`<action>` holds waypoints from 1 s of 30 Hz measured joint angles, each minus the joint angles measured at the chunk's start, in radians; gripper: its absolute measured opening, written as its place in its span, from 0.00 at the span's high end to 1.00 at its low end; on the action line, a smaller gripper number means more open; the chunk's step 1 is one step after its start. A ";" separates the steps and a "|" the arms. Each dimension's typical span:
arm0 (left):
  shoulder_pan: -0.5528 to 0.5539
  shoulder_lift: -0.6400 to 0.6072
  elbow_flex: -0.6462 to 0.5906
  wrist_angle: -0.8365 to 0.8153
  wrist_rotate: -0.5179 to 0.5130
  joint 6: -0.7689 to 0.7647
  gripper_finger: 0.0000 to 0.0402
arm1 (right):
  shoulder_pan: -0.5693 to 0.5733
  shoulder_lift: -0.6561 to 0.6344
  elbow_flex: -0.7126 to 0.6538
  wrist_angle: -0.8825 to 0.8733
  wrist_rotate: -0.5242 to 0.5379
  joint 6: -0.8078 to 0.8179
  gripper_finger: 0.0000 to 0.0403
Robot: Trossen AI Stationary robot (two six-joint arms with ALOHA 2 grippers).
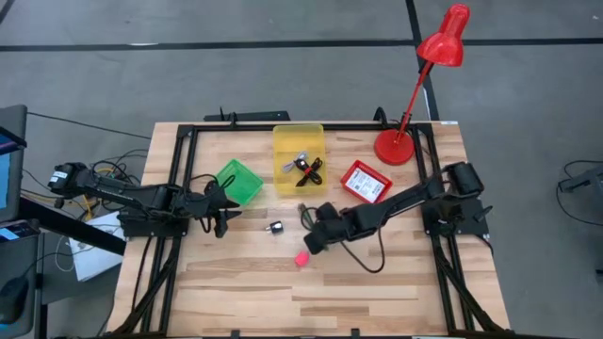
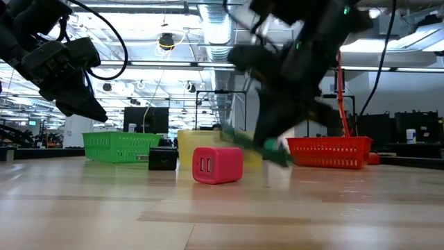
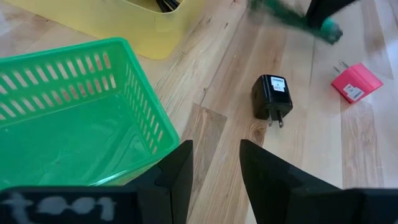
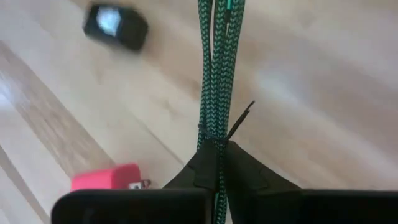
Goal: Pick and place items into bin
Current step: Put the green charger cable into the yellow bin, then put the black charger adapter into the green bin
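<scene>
Right gripper (image 4: 217, 165): clamped tight on green braided cable (image 4: 214, 74), mid-table, near yellow bin (image 1: 298, 156). Likely light, limp, prone to dangle; pinch at tied bundle. Left gripper (image 3: 214, 168): half-parted, empty, beside green basket (image 3: 74, 118).

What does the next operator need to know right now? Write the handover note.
Right gripper: shut on the green braided cable, lifted above mid-table.
Left gripper: open, empty, beside the green basket.
Black charger and pink charger lie loose on the table.
Done: yellow bin already holds a few items; red basket holds a white packet.
Left: bin the cable, then both chargers.
</scene>
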 joint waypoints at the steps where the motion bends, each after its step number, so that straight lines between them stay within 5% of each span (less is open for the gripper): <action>1: 0.000 0.000 0.000 0.000 0.000 0.000 0.70 | 0.000 -0.018 0.000 -0.013 0.021 -0.006 0.98; 13: 0.000 0.000 0.000 0.000 0.000 0.000 0.70 | -0.143 -0.166 0.004 0.076 0.221 -0.307 0.98; 21: 0.000 0.000 0.000 0.000 0.000 0.000 0.70 | -0.357 -0.177 0.005 0.308 0.216 -0.640 0.94; 30: 0.000 0.000 0.000 0.000 0.000 0.000 0.70 | -0.510 -0.177 0.005 0.328 0.080 -0.661 0.77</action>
